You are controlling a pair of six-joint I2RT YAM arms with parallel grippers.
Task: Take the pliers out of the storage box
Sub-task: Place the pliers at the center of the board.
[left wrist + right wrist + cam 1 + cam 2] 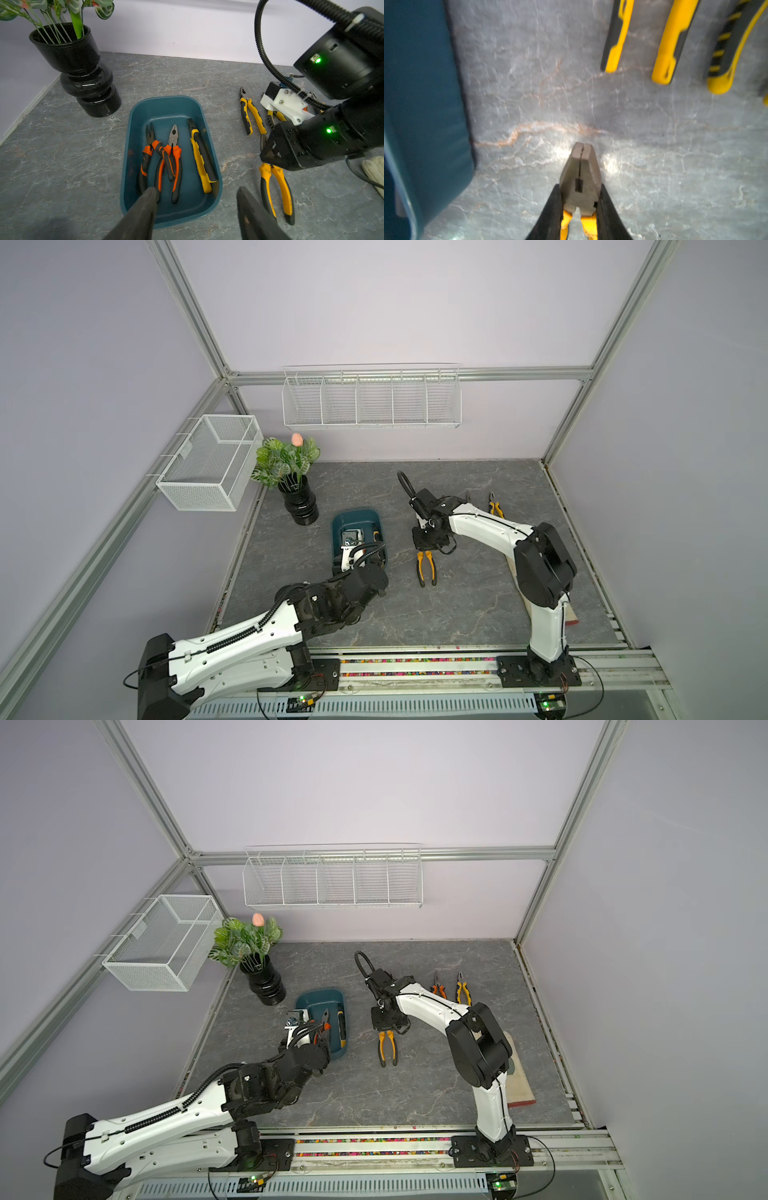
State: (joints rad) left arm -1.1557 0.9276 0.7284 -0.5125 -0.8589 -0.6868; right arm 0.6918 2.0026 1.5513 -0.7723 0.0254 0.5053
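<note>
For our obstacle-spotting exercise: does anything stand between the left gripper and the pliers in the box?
Nothing visible does. The left gripper hangs open over the box; the yellow pliers and two orange pliers lie uncovered in it. The orange handles cross, so one may drag the other.

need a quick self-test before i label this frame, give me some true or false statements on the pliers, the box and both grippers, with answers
1. Three pliers lie in the storage box. True.
2. The left gripper is shut on something. False: its jaws stand open and hold nothing, over the box's near end.
3. The right gripper grips yellow-handled pliers by the metal head. True.
4. The black vase lies tipped over. False: it stands upright.
5. The yellow-handled pliers in the right gripper are inside the box. False: they are outside it, over the table beside it.
</note>
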